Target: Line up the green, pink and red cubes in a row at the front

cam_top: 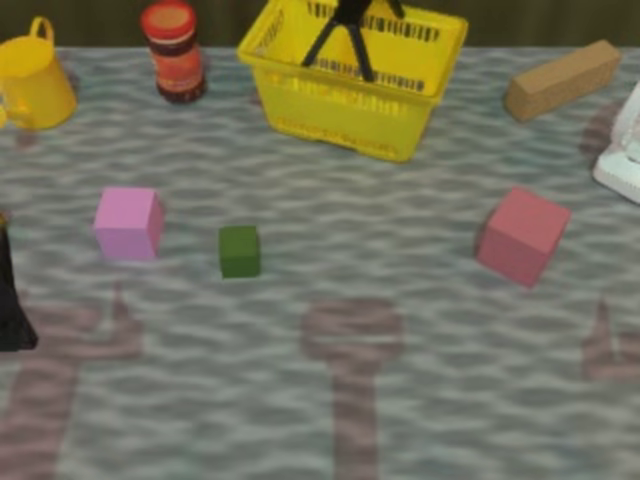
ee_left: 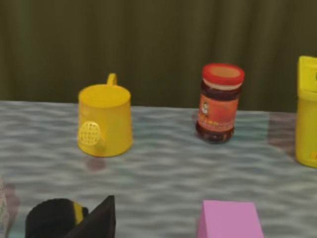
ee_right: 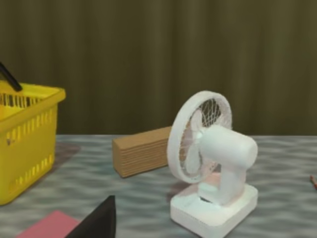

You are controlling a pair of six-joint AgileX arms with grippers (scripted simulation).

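Observation:
Three cubes rest apart on the table. The pink cube (cam_top: 129, 223) is at the left and shows again in the left wrist view (ee_left: 230, 220). The small green cube (cam_top: 240, 251) sits just right of it. The larger red cube (cam_top: 523, 236) lies at the right, turned slightly; a corner of it shows in the right wrist view (ee_right: 49, 225). My left gripper (cam_top: 12, 320) is at the left table edge, left of the pink cube, with one dark finger (ee_left: 101, 218) in view and nothing held. My right arm is outside the top view; one finger (ee_right: 99, 220) shows, holding nothing.
Along the back stand a yellow watering can (cam_top: 35, 85), a red-lidded jar (cam_top: 173, 50), a yellow basket (cam_top: 300, 100) and a tan brick-shaped block (cam_top: 562, 80). A white fan (cam_top: 625, 150) is at the right edge, behind the red cube.

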